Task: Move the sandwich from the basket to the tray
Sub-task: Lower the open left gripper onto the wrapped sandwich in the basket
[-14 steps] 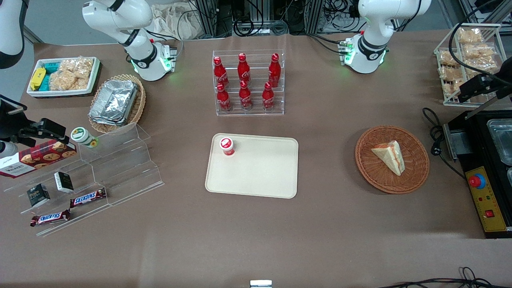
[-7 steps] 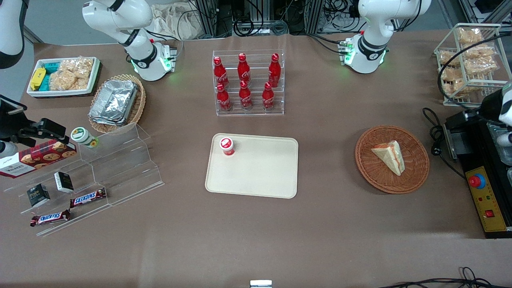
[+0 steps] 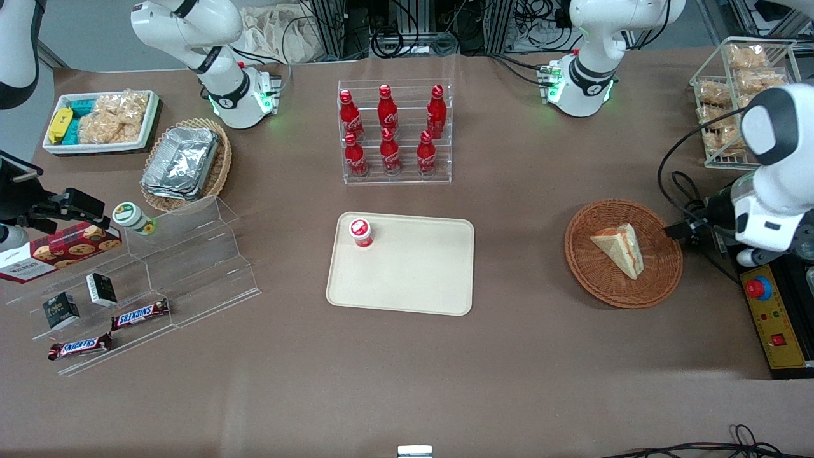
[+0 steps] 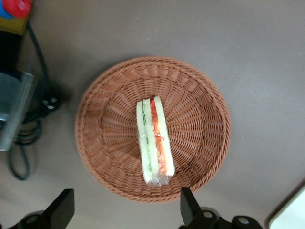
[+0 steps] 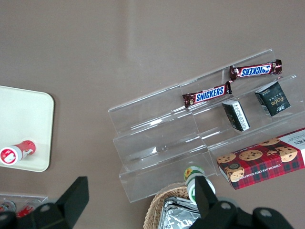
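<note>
The sandwich (image 3: 620, 250), a pale bread wedge with red and green filling, lies in the round brown wicker basket (image 3: 591, 280). The wrist view looks straight down on the sandwich (image 4: 153, 140), which is wrapped in clear film, and on the basket (image 4: 200, 119). My left gripper (image 4: 125, 210) hangs open and empty high above the basket's rim, its two black fingers (image 4: 62, 210) spread wide. In the front view the left arm (image 3: 766, 191) stands beside the basket, toward the working arm's end of the table. The cream tray (image 3: 413, 273) lies at the table's middle.
A small red-capped cup (image 3: 361, 232) stands on the tray. A rack of red bottles (image 3: 394, 133) is farther from the camera than the tray. A black machine with a red button (image 3: 772, 312) and cables (image 4: 24, 143) sit beside the basket. A wire rack of snack bags (image 3: 738, 89) stands near the arm.
The left arm has swung in from the table's edge toward the basket; its white wrist now stands beside the basket. Sandwich, basket and tray have not moved.
</note>
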